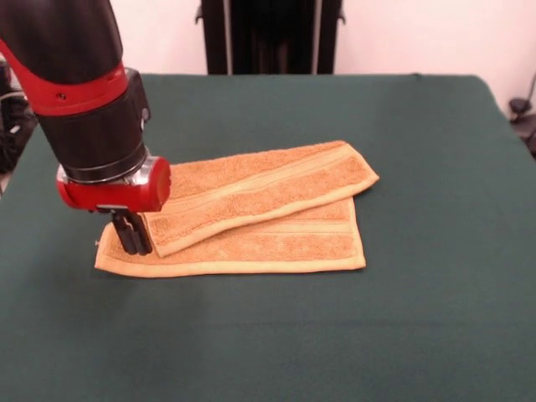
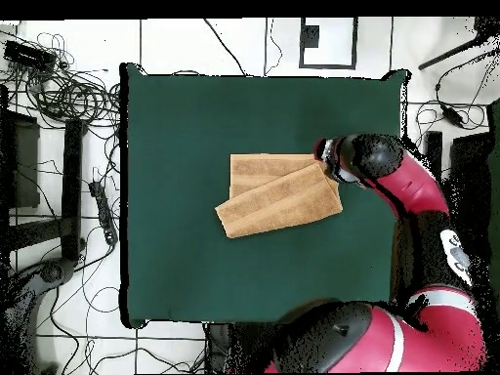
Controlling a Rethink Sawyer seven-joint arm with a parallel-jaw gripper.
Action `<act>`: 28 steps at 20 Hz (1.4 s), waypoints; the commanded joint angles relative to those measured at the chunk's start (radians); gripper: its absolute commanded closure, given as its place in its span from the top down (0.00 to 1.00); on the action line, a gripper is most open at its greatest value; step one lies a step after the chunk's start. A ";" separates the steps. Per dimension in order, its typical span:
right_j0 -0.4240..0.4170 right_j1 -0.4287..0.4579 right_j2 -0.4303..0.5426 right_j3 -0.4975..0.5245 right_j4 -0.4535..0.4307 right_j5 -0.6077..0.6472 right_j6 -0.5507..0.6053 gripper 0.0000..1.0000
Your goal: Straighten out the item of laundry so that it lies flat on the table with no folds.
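Note:
The item of laundry (image 1: 260,209), an orange-tan towel with woven band stripes, lies on the dark green table (image 1: 419,318), folded over itself. Its upper layer runs askew across the lower one, from the left end toward the far right. My gripper (image 1: 134,236) stands at the towel's left end, its black fingers (image 1: 126,234) drawn close together at the corner of the upper layer and a little above the cloth. In the overhead view the towel (image 2: 278,195) sits mid-table, and the arm's wrist (image 2: 352,158) covers the gripper at the towel's right end.
The green table (image 2: 176,254) reaches well beyond the towel on every side. A black stand (image 1: 270,33) rises behind the far edge. Cables (image 2: 68,98) lie on the floor beside the table.

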 commanded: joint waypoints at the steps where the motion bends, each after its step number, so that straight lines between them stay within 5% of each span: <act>1: 0.044 0.015 -0.056 -0.096 -0.141 0.210 0.002 0.00; 14: 0.040 0.004 -0.026 -0.096 -0.202 0.221 0.062 0.00; 22: 0.050 -0.013 0.041 -0.018 -0.118 0.187 0.164 0.00; 28: 0.098 -0.012 0.031 -0.030 -0.103 0.301 0.185 0.00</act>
